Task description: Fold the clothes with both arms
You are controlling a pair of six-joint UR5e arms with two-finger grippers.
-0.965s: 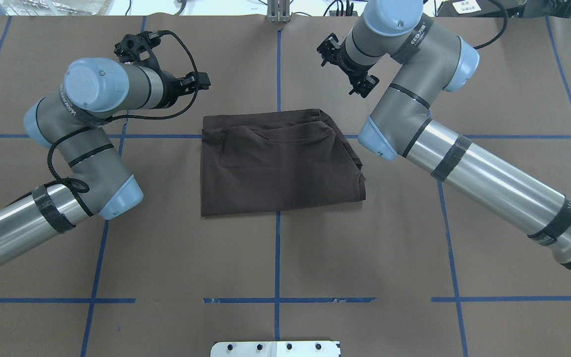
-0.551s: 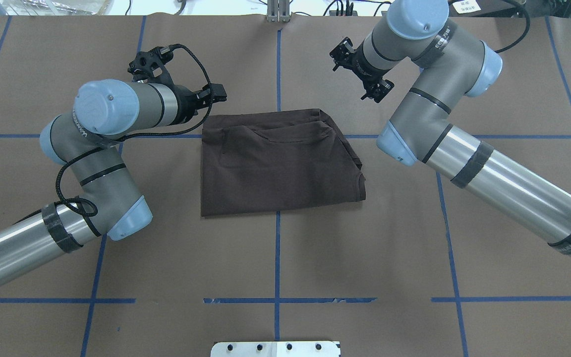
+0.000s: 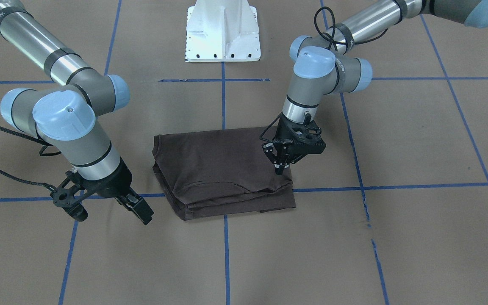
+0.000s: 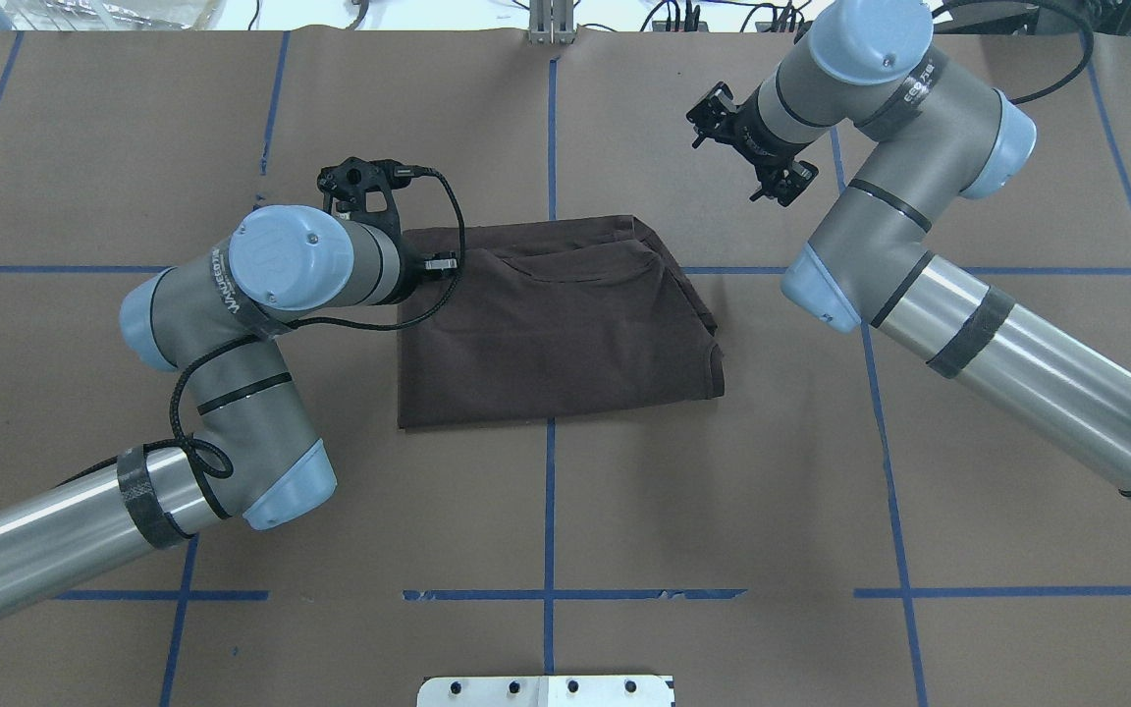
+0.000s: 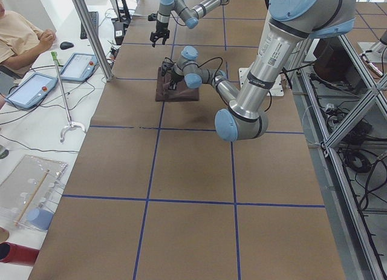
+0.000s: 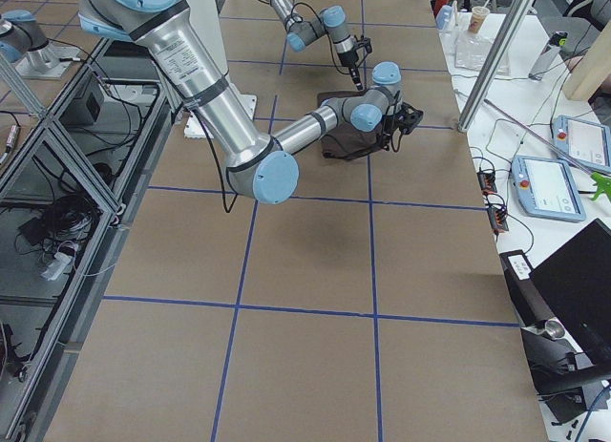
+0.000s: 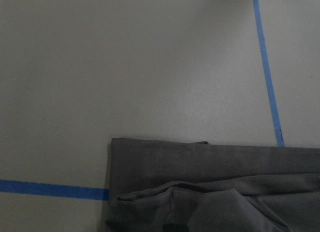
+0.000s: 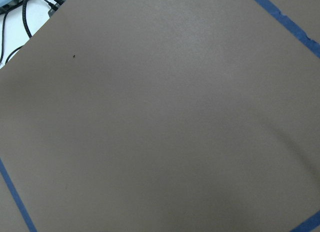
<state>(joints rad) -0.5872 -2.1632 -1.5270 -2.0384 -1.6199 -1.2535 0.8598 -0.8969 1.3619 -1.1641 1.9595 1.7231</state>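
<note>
1. Overhead exterior view: a dark brown T-shirt (image 4: 556, 334) is seen folded into a rough rectangle at the middle of the worktop (image 4: 723, 491). It is laid over the crossing of the blue tape lines (image 4: 549, 511).
2. Several layers are stacked in the garment. Its near and left edges are straight, while on the robot's right side the edges are stepped and slanted, with a small notch by the near right corner.
3. A curved seam (image 4: 565, 273), seemingly the collar, is shown just inside the far edge, and the cloth is otherwise plain and smooth.
4. The left pincer (image 3: 278, 170) is angled down at the far left corner of the T-shirt. Its fingers are drawn together into a point that appears to reach the top layer. Whether any cloth is caught between them cannot be told.
5. In the left wrist-mounted view, that corner is shown with its layered edge, and a tape line is seen ending at the cloth.
6. The right pincer (image 3: 142, 214) is held over bare worktop, apart from the T-shirt and past its far right corner. It is wide open. Mostly brown paper and tape are shown in its wrist-mounted view.
</note>
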